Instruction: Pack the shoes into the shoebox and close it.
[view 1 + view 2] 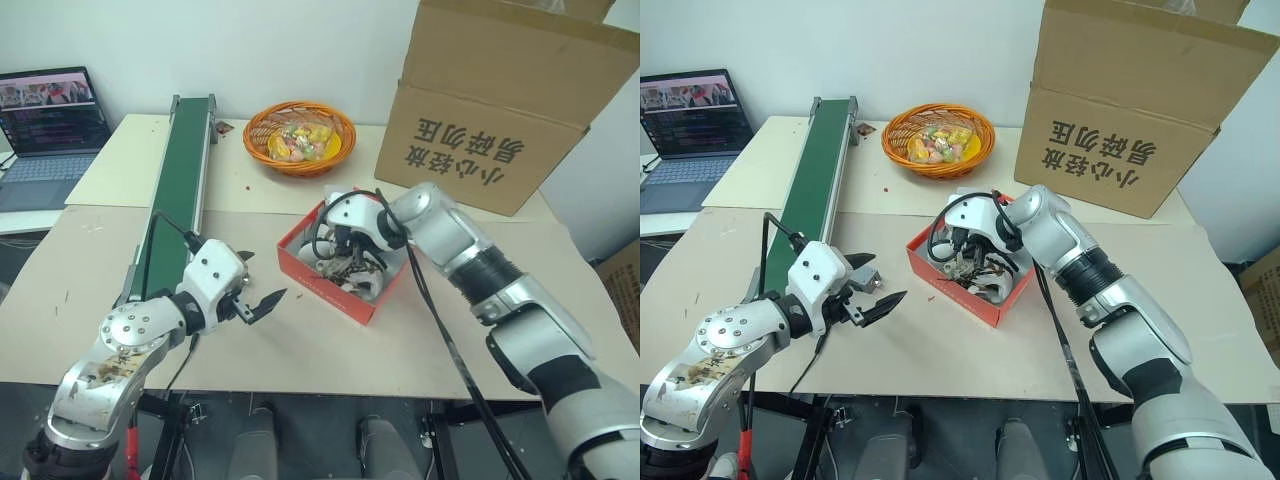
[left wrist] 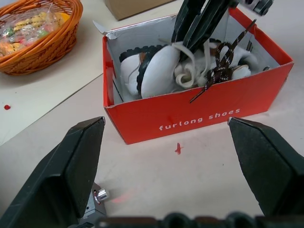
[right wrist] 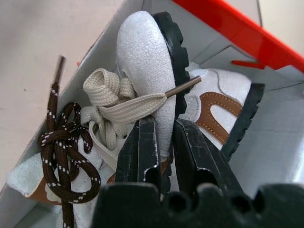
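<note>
The red shoebox (image 1: pixel 328 285) stands open at the middle of the table, its white inside showing. Both shoes (image 2: pixel 159 71) lie in it, white with brown trim. One has cream laces, the other dark brown laces (image 3: pixel 64 142). My right gripper (image 3: pixel 164 128) reaches down into the box, shut on the upper of the shoe (image 3: pixel 142 52) that stands on its edge. My left gripper (image 1: pixel 262 285) hovers open over the table left of the box, facing its long red side (image 2: pixel 199 114), with nothing between its fingers.
An orange basket of sweets (image 1: pixel 298 137) sits behind the box. A big brown carton (image 1: pixel 500 110) stands at the back right. A green conveyor (image 1: pixel 180 190) runs along the left, and a laptop (image 1: pixel 50 130) lies at the far left.
</note>
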Robot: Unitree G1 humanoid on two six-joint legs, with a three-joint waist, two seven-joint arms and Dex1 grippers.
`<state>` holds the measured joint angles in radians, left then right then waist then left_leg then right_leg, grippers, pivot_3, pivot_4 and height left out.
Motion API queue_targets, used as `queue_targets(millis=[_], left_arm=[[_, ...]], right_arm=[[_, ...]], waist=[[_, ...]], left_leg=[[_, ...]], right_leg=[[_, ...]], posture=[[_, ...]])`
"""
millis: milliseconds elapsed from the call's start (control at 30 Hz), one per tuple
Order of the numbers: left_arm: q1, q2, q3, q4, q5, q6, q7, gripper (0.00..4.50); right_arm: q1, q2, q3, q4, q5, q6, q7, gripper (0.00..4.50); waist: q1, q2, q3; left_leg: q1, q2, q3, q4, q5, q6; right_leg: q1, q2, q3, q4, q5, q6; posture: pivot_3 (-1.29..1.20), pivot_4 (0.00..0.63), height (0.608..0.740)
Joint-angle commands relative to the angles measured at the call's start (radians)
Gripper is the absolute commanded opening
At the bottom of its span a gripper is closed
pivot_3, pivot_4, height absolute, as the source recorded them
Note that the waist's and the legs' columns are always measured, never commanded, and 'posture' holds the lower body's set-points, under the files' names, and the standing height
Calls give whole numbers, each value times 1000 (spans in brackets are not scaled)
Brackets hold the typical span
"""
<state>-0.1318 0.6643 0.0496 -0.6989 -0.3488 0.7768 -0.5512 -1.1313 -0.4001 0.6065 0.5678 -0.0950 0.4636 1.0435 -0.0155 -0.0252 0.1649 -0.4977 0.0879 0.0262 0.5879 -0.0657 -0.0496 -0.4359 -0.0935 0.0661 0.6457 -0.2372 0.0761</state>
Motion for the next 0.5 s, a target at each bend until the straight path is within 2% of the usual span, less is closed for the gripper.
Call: queue_targets(millis=[33, 267, 400, 467, 500], left_arm=[[-22, -7, -4, -51, -9, 9, 19, 4450], [-29, -11, -5, -53, -16, 19, 32, 4450], [-35, -11, -1, -54, -16, 25, 38, 4450], [-33, -9, 3, -55, -16, 26, 38, 4500], [-31, -9, 2, -55, -16, 26, 38, 4500]], right_arm=[[-59, 63, -41, 221, -42, -120, -59, 138], [-115, 148, -86, 456, -90, -200, -151, 138], [-80, 168, -122, 371, -69, -142, -102, 138], [-55, 160, -135, 304, -65, -116, -81, 1089], [-40, 153, -148, 260, -57, -99, -72, 1382]], waist=[[-1, 0, 0], [-4, 0, 0], [-6, 0, 0], [-6, 0, 0], [-6, 0, 0]], left_leg=[[2, 0, 0, 0, 0, 0], [9, 0, 0, -1, 0, 0], [13, 0, 0, -2, 0, 0], [13, 0, 0, -2, 0, 0], [13, 0, 0, -2, 0, 0]], right_leg=[[1, 0, 0, 0, 0, 0], [9, 0, 0, 0, -1, 0], [11, 0, 0, 0, -1, -1], [11, 0, 0, 0, -1, -1], [11, 0, 0, 0, -1, -1]], posture=[[0, 150, 721], [0, 150, 721], [0, 150, 721], [0, 150, 721], [0, 150, 721]])
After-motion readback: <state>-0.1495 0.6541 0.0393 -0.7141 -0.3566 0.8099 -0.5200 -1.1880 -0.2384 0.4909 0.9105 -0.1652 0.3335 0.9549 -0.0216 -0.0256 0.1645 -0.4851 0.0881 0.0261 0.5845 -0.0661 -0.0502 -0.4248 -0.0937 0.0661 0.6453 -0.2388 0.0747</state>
